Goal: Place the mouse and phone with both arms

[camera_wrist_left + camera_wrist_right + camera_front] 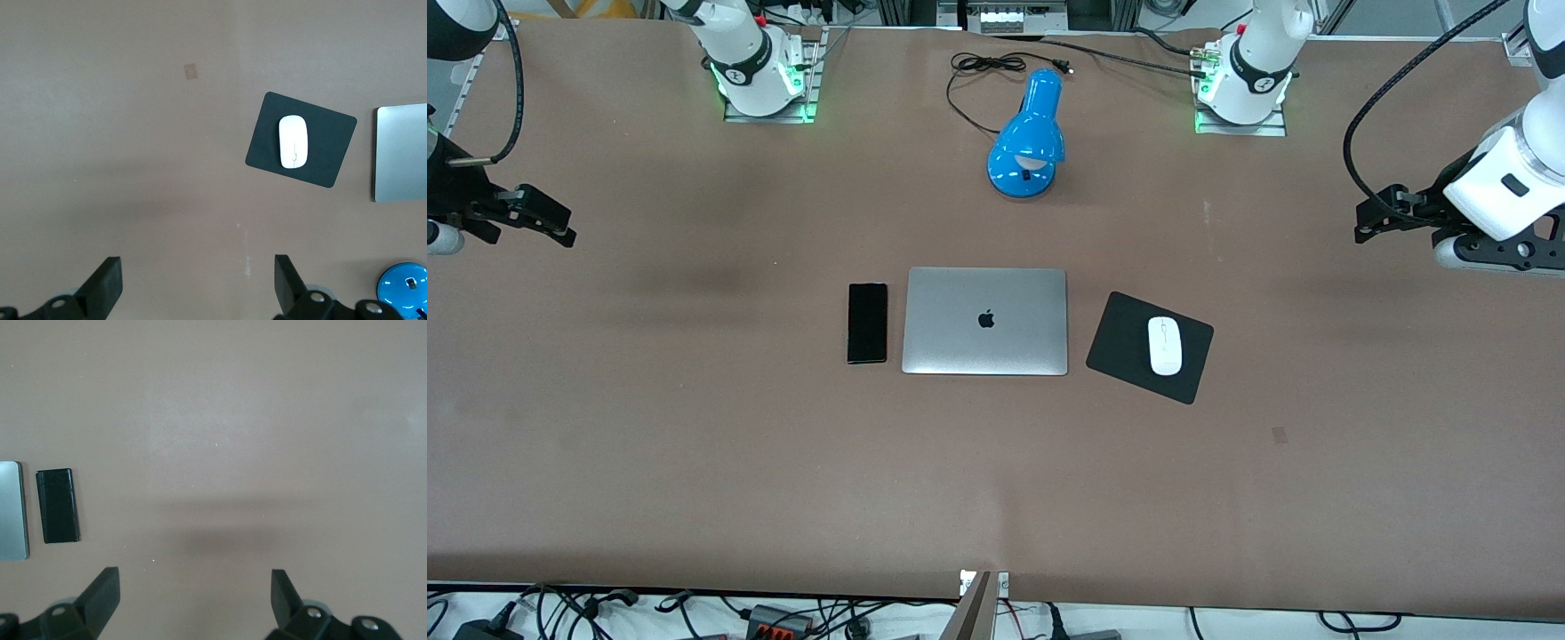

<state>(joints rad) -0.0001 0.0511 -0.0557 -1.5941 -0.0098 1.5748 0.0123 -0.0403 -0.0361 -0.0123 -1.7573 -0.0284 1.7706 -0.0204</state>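
Mouse (1164, 345) on pad (1120, 350); phone (867, 323) beside laptop (985, 321).

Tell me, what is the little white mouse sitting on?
The mouse lies on a black mouse pad, which lies flat on the brown table beside the closed laptop. The part of the pad right under the mouse is covered, and so is anything beneath the pad.

Phone (58, 505) beside laptop (12, 510), tool (193, 597) spread.

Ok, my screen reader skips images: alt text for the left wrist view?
A white mouse lies on a black mouse pad on the brown table, beside a closed silver laptop. The open left gripper hovers over bare table.
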